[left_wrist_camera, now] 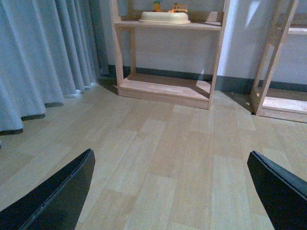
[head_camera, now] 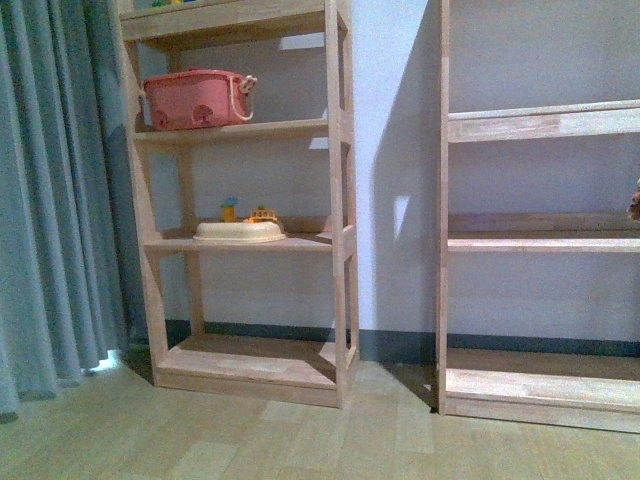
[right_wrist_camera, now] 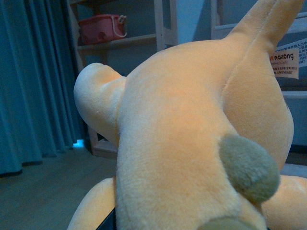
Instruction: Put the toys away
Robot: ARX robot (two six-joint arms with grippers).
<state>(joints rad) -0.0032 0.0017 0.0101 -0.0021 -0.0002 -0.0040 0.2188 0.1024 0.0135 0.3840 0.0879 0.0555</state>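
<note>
Plush toy (right_wrist_camera: 182,134) sat close against the right gripper; I could not tell if its jaws pinched it. Left gripper (left_wrist_camera: 170,154) hung spread, empty. Carrying step, I guessed; next, reach the shelf (head_camera: 310,241).

The floor (head_camera: 300,440) is made of pale wood boards. A tall wooden shelf (head_camera: 340,200) stands on it at 11 o'clock. A second shelf (head_camera: 540,385) stands at 2 o'clock, well apart. A blue-grey curtain (head_camera: 50,200) hangs down to the floor at 9 o'clock.
</note>
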